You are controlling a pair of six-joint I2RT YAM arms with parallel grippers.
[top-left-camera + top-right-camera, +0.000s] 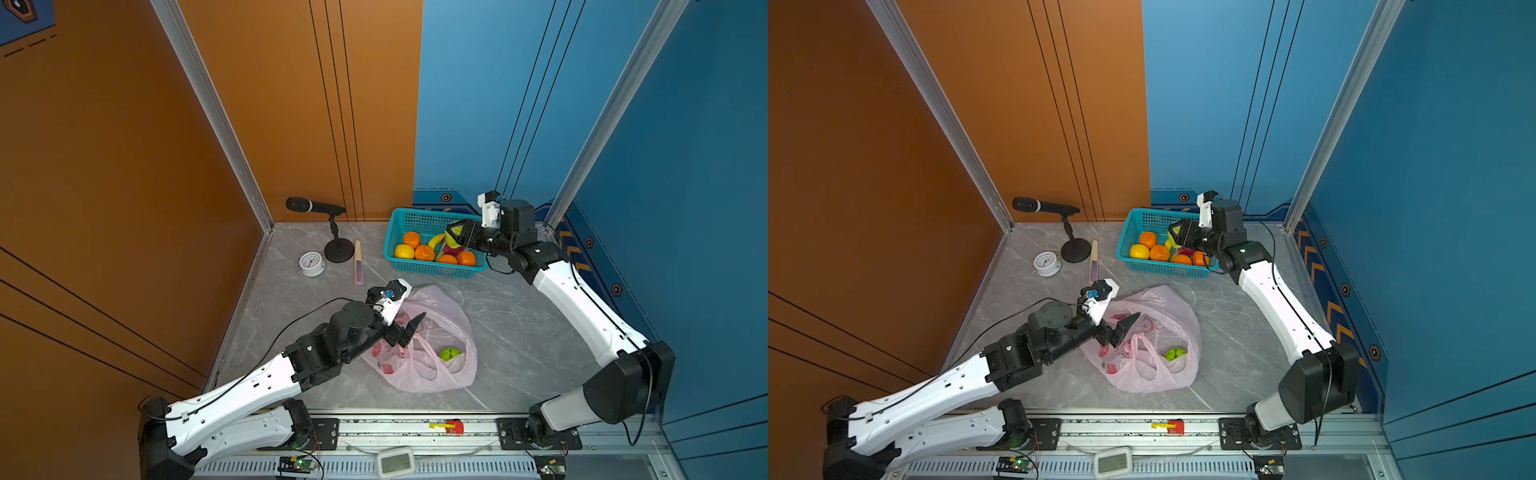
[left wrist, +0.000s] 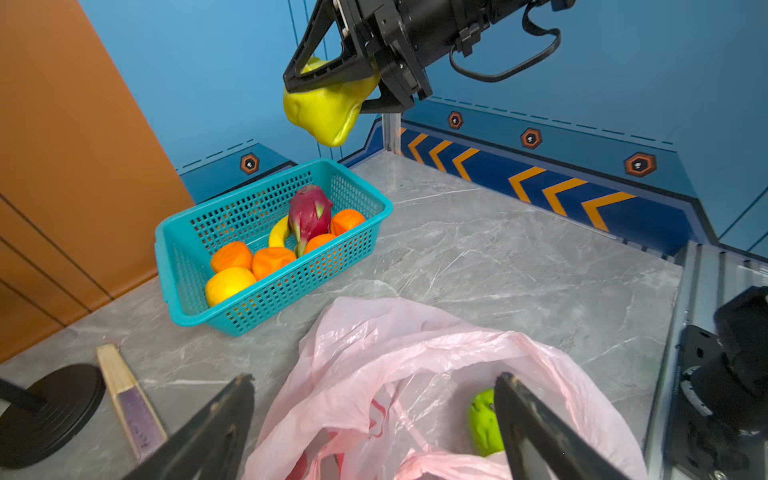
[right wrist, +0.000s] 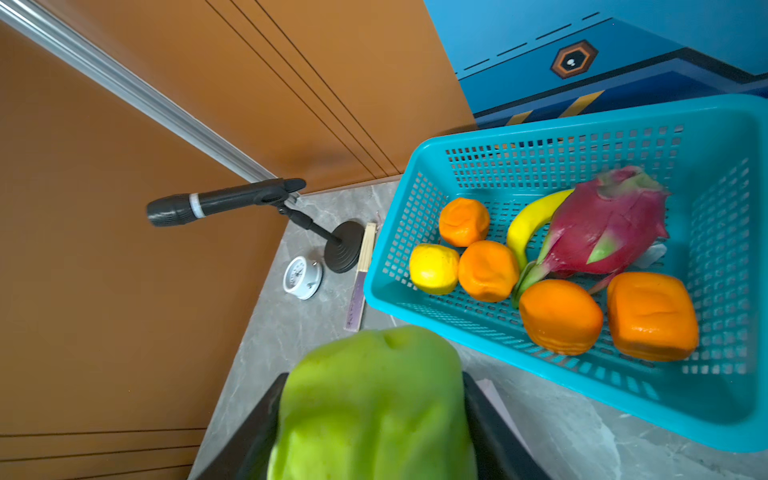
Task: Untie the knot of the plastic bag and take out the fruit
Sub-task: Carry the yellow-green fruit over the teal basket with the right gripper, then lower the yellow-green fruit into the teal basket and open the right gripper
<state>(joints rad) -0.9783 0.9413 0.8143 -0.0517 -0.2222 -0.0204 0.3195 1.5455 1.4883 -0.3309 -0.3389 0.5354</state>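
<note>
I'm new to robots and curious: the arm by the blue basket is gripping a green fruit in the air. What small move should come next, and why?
Probably lower the pear into the basket before letting go. The right fingers clamp it well above the basket, where oranges already lie; dropping it from that height might make it bounce out.

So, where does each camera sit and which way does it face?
Top views: high at the front, looking down on table, bag, basket; left arm, right arm show.
Left wrist: over the bag, facing basket; open left gripper shows, right gripper too.
Right wrist: near the basket, facing down; right gripper shut on pear.
Shared: both wrist views show basket, pear.
</note>
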